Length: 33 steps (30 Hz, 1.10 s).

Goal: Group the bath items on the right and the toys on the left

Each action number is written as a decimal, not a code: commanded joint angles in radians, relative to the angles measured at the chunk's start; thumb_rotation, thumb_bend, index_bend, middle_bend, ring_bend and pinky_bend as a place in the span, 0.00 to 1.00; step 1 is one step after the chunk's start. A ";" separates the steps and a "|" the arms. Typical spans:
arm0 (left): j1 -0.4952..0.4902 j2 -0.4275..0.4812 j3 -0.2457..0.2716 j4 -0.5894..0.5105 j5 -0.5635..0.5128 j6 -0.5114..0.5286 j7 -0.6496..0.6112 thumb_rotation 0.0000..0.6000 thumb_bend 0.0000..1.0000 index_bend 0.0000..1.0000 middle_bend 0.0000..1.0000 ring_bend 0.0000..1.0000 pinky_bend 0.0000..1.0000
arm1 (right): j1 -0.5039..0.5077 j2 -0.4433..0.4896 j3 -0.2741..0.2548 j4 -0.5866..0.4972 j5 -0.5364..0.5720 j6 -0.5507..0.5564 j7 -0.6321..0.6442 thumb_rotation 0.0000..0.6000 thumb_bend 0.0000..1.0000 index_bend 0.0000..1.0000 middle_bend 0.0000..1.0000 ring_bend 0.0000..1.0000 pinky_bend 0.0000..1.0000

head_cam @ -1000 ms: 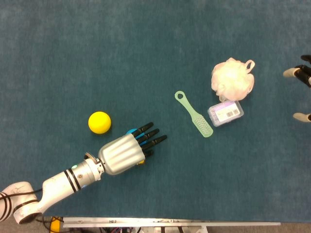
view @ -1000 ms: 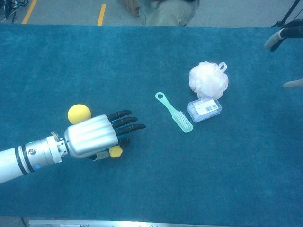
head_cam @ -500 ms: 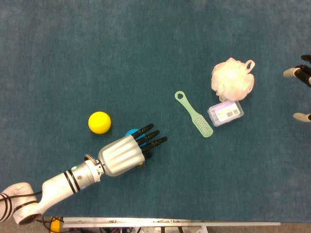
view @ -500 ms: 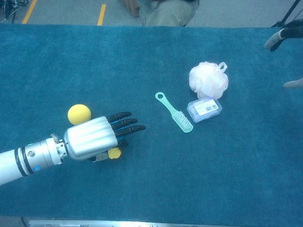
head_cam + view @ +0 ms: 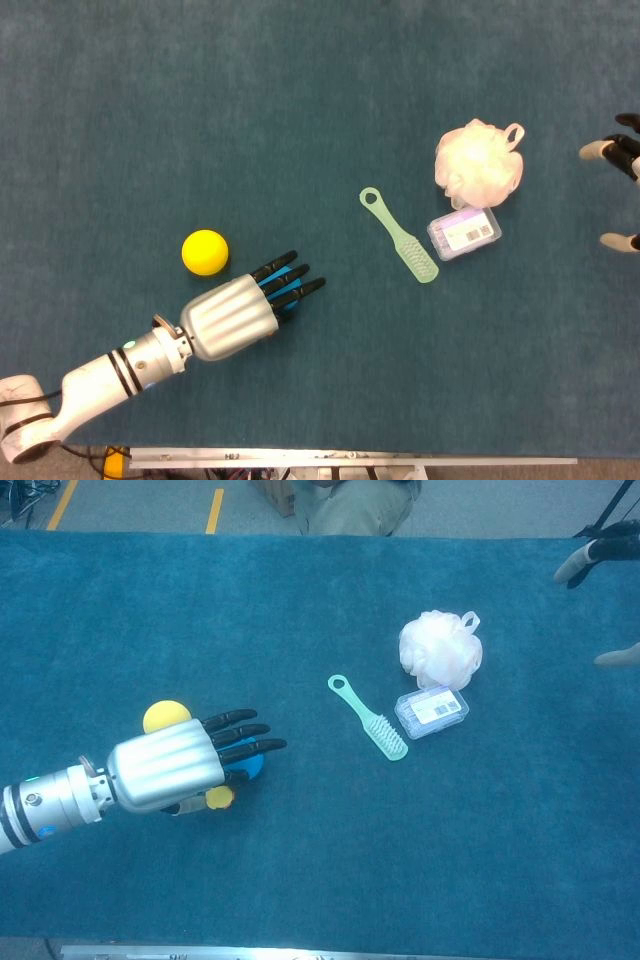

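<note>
teal carpet (image 5: 320,880) covered the table; yellow floor lines (image 5: 214,510) behind; left hand (image 5: 235,313) over a blue toy and a small yellow one (image 5: 232,778); right hand (image 5: 618,160) spread apart.

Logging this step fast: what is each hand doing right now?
Left hand: over a blue toy and a small yellow one.
Right hand: only its fingertips show; open and empty.

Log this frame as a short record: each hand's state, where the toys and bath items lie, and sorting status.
left hand: over a blue toy and a small yellow one, fingers extended; whether it grips either cannot be told
right hand: at the far right edge, mostly cropped
ball: left side, beside the left hand
brush: centre-right, lying flat
loofah: right side
soap box: just below the loofah
status: toys left, bath items right of centre
</note>
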 commanded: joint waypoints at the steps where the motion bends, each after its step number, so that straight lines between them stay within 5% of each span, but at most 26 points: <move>1: 0.002 0.020 -0.001 -0.010 0.005 0.015 0.001 1.00 0.26 0.49 0.03 0.00 0.02 | 0.000 0.000 0.001 -0.003 0.000 0.001 -0.003 0.89 0.00 0.26 0.31 0.10 0.17; 14: 0.011 0.063 -0.007 0.021 -0.006 0.028 -0.017 1.00 0.26 0.49 0.03 0.00 0.02 | -0.004 0.003 -0.001 -0.024 0.002 0.007 -0.021 0.89 0.00 0.26 0.31 0.10 0.17; 33: 0.014 0.123 -0.037 -0.035 -0.019 0.042 0.013 1.00 0.26 0.33 0.02 0.00 0.02 | -0.015 0.016 0.001 -0.042 -0.002 0.026 -0.022 0.89 0.00 0.26 0.31 0.10 0.16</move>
